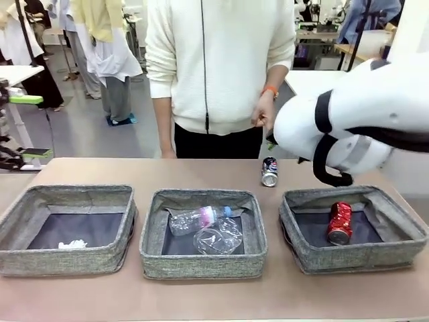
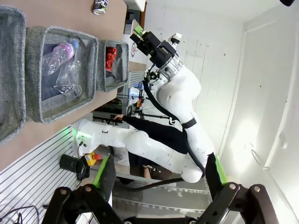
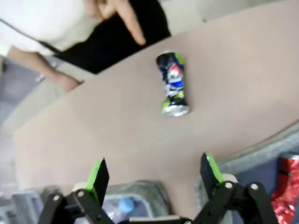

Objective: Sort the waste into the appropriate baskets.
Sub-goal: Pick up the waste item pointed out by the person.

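A: Which step does the figure show?

B: The last stray item. The dark blue-black crushed metal can (image 1: 269, 171) lies on its side on the brown table (image 1: 201, 302), beyond the gap between the middle and right grey woven fabric baskets. The right gripper (image 3: 156, 175) hangs above it with green-padded fingers spread wide and nothing between them.

A: And the rest of the waste?

B: Already binned, by the look of it. The crushed red metal can (image 1: 339, 223) lies in the right basket (image 1: 295, 245); the clear plastic bottle with pink label and blue cap (image 1: 198, 219) and the clear plastic cup (image 1: 218, 238) share the middle basket (image 1: 201, 265); crumpled white paper (image 1: 72, 244) sits in the left basket (image 1: 60, 261).

A: The left gripper?

B: The left gripper (image 2: 154, 189) is also spread and empty, held away from the table.

A: What does the next move call for?

B: Probably a descent with the fingers straddling the dark can's narrow, dented waist, then a carry to the right basket beside the red can. The person's hand (image 3: 117, 11) points near the can, so clearance matters.
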Motion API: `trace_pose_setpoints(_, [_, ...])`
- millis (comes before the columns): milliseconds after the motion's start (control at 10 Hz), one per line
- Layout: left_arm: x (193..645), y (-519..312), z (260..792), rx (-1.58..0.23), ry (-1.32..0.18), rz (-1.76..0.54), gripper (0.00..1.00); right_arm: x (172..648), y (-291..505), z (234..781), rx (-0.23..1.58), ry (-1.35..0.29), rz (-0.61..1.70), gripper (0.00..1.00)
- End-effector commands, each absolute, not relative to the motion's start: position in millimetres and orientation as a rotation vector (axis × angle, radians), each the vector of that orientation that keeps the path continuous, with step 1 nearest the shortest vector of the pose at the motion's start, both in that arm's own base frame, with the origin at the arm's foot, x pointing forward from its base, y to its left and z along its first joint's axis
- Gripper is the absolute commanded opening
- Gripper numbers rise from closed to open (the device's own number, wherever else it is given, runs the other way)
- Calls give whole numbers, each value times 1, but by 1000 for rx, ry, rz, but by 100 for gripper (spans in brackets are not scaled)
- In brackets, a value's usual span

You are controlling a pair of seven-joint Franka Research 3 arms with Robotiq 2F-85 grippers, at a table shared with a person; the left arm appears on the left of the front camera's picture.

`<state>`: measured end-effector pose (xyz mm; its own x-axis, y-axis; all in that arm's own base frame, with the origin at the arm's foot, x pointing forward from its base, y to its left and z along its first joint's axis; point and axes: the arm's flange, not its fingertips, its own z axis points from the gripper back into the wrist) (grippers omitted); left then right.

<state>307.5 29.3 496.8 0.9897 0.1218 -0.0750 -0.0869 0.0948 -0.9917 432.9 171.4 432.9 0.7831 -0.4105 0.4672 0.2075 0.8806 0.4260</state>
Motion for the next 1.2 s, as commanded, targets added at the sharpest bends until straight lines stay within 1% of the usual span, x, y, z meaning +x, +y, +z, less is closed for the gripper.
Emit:
trace_pose_setpoints(0, [306, 27, 501, -1490, -33, 160, 100, 421, 167, 447, 491, -561, -347, 100])
trace_pose_setpoints(100, [306, 27, 501, -1490, -33, 160, 100, 421, 167, 447, 491, -561, -347, 100])
trace_pose_setpoints(200, [306, 27, 501, -1490, -33, 160, 100, 433, 174, 437, 409, -563, -340, 100])
trace_pose_setpoints(300, [306, 27, 501, -1490, -33, 160, 100, 452, 173, 436, 423, -447, -286, 100])
trace_pose_setpoints(400, [306, 27, 501, -1490, -33, 160, 100, 473, 171, 435, 388, -343, -221, 100])
trace_pose_setpoints(500, [306, 27, 501, -1490, -33, 160, 100, 495, 168, 432, 322, -274, -193, 100])
trace_pose_setpoints(600, [306, 27, 501, -1490, -33, 160, 100, 513, 166, 428, 269, -251, -271, 100])
trace_pose_setpoints(700, [306, 27, 501, -1490, -33, 160, 100, 533, 165, 423, 264, -231, -349, 100])
trace_pose_setpoints(900, [306, 27, 501, -1490, -33, 160, 100, 575, 168, 395, 208, -184, -350, 100])
trace_pose_setpoints(1100, [306, 27, 501, -1490, -33, 160, 100, 603, 172, 365, 170, -130, -400, 100])
